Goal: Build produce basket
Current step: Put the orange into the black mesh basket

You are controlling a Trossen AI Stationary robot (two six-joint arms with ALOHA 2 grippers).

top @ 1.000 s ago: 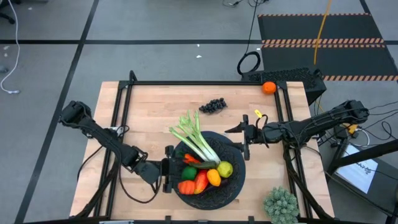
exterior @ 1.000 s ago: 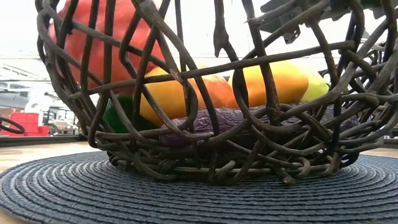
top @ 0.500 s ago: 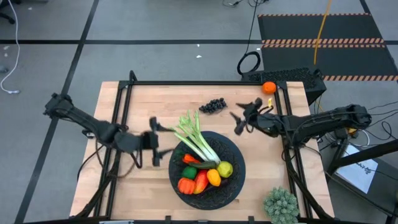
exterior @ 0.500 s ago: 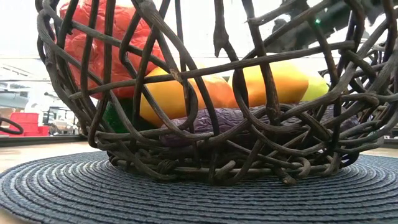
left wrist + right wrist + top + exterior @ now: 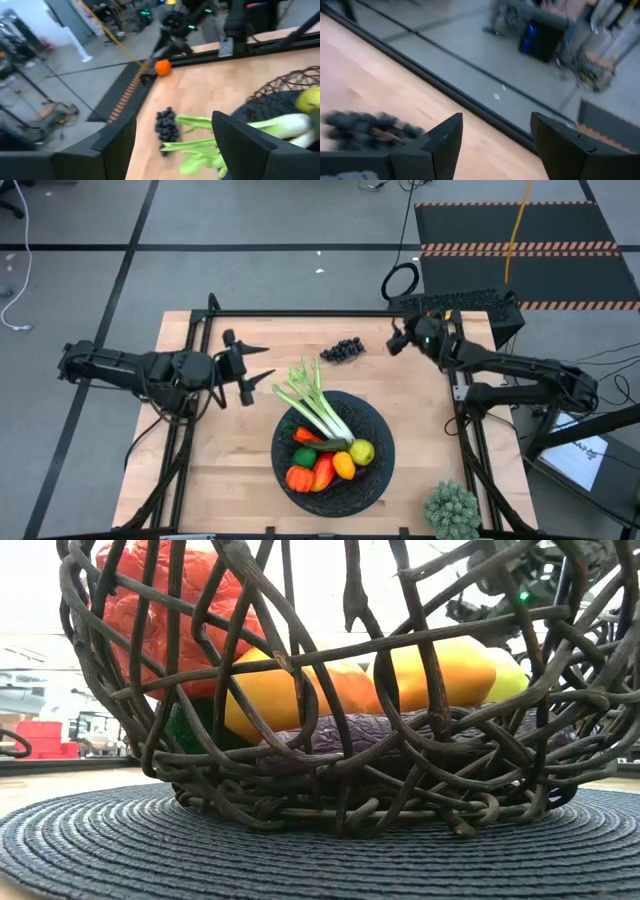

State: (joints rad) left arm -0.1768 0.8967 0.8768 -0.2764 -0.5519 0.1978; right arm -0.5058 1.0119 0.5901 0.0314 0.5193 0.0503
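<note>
Both pincers gape empty, the left pincer (image 5: 258,364) beside the leek (image 5: 318,406), the right pincer (image 5: 397,340) (near the far table edge) just by the grapes (image 5: 342,350).

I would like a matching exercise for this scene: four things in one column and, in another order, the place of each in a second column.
Things:
1. leek
2. grapes
3. orange
4. spiky clump

Places:
A. near right corner of the table
B. bare wood beyond the basket
C. far right table edge
D. across the basket, leaves over its rim

Pairs: 1-D, 2-B, 3-C, 4-A
</note>
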